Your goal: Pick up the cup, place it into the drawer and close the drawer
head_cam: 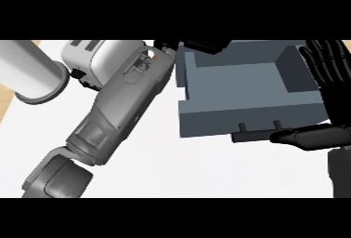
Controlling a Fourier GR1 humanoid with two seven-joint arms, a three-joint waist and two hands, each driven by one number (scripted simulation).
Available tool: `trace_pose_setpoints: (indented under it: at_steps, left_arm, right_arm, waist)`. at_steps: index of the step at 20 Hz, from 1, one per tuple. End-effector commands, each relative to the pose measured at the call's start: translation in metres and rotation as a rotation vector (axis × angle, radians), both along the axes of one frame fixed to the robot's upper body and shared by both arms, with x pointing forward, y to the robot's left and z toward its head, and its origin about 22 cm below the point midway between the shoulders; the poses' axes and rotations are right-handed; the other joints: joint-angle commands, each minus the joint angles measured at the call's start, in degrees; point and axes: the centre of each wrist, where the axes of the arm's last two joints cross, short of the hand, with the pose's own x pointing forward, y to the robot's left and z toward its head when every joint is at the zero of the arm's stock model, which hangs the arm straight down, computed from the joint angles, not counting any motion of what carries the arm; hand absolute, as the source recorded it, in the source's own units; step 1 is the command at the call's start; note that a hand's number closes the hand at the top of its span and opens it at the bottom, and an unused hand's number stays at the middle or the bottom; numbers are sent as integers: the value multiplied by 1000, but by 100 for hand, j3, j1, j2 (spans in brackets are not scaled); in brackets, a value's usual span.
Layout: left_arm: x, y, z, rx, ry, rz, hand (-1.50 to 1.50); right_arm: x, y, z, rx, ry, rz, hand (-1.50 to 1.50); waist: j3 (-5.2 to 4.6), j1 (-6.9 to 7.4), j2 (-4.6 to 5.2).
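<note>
An open blue-grey drawer [233,88] fills the upper middle, and the part of its inside that shows holds nothing. Its dark handle [257,135] runs along the near front edge. No cup shows anywhere. My left forearm [116,107] slants up from the lower left. My left hand [204,45] is at the drawer's far left corner, cut off by the view's top. My right hand [328,65] stands open at the right edge beside the drawer. Its thumb [305,137] points left, close to the handle's right end.
A large white cylinder [31,69] with a grey end lies at the upper left. A silver toaster-like appliance [93,56] sits behind my left forearm. The white counter [198,167] spreads below the drawer.
</note>
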Motion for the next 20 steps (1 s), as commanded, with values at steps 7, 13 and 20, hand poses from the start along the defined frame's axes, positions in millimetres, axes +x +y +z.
trace_pose_setpoints:
  at_steps: [7,13,20]
  left_arm:
    - [0,3,-38,213,175,-53,150]
    - [-5,4,-51,192,159,-50,-150]
    - [-8,4,-48,-57,105,-119,-150]
  right_arm:
    - [6,14,12,-21,-27,90,-150]
    - [15,30,12,-4,-35,149,-150]
    - [13,63,13,-11,-16,471,150]
  waist:
    - [7,-552,137]
    - [6,-783,208]
    - [-11,-758,184]
